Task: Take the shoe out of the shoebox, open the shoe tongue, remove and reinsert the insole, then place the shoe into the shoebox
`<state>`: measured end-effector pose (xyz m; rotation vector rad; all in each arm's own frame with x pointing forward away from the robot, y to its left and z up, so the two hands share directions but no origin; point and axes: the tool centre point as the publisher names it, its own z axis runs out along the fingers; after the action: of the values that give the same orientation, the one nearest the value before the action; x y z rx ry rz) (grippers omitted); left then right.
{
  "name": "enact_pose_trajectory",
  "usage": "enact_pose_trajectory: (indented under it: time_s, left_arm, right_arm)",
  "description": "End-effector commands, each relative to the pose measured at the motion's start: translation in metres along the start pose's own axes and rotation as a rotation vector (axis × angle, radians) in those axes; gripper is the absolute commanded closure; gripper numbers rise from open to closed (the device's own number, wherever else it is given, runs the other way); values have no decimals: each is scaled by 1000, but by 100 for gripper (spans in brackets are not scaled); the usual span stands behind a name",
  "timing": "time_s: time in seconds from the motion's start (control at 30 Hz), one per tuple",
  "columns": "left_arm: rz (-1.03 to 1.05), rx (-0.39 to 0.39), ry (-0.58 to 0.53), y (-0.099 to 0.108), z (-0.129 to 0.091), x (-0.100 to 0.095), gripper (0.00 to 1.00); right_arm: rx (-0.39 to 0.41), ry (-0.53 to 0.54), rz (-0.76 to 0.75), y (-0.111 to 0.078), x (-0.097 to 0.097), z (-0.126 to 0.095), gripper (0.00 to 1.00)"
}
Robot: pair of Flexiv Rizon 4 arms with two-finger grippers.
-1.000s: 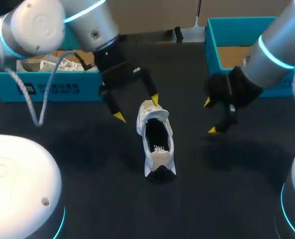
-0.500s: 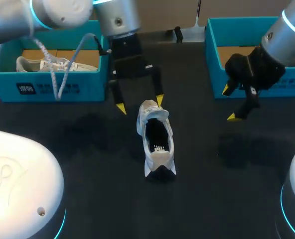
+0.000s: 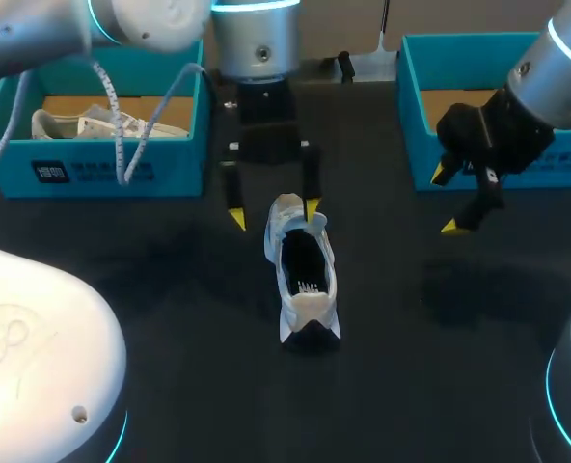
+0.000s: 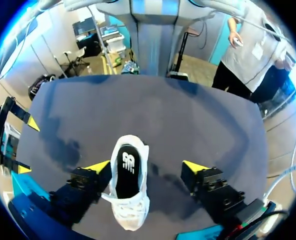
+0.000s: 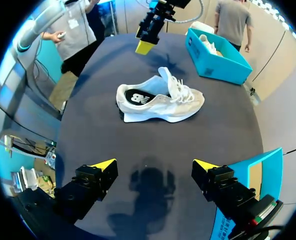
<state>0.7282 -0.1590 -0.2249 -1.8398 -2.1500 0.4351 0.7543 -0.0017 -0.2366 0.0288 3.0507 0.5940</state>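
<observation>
A white shoe stands upright on the black table, toe toward the far side, heel toward me, its dark opening showing the insole. My left gripper hangs open over the toe end, one yellow tip left of the shoe, the other over its tongue. In the left wrist view the shoe sits between the fingers of that gripper, close against one finger. My right gripper is open and empty, off to the shoe's right by the right shoebox. From the right wrist, the shoe lies well ahead of the gripper.
A blue shoebox at the back left holds another white shoe. The right blue shoebox shows a brown cardboard floor. A grey cable hangs from my left arm over the left box.
My left gripper has turned and shifted right, so its fingers now hang one left of the shoe and one over it, a little closer together. My right gripper rose toward the right box, then held still.
</observation>
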Motion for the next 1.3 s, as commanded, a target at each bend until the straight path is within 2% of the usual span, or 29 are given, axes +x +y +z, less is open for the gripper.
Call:
enact_pose_trajectory:
  time_s: [0.03, 0.2, 0.37, 0.43, 0.97, 1.07, 1.1, 1.13, 1.17, 1.23, 1.27, 1.3]
  left_arm:
    - [-13, -36, -8, -12, 7, 4, 100]
    - [24, -55, 18, -23, 21, 6, 100]
    - [2, -95, 46, -21, 31, 6, 100]
    - [-32, -98, 25, -19, 34, 4, 100]
    - [-32, -98, 25, -19, 34, 4, 100]
    - [-34, -145, 29, -10, 50, -8, 100]
    - [-25, -150, -4, -7, 52, -11, 100]
    - [-38, -130, 11, -3, 56, -14, 100]
    - [-33, -165, 10, 0, 59, -16, 100]
    - [-23, -164, 10, 7, 65, -19, 100]
    - [-18, -193, -11, 11, 68, -21, 100]
    - [-9, -174, -22, 14, 71, -21, 100]
  right_arm:
    - [3, -3, 1, 0, 1, 0, 0]
    - [3, -3, 1, 0, 1, 0, 0]
    - [3, -3, 1, 0, 1, 0, 0]
    - [3, -3, 1, 0, 1, 0, 0]
    - [3, -3, 1, 0, 1, 0, 0]
    - [3, -3, 1, 0, 1, 0, 0]
    - [3, -3, 1, 0, 1, 0, 0]
    - [3, -3, 1, 0, 1, 0, 0]
    - [3, -3, 1, 0, 1, 0, 0]
    - [3, -3, 1, 0, 1, 0, 0]
    - [3, -3, 1, 0, 1, 0, 0]
    - [3, -3, 1, 0, 1, 0, 0]
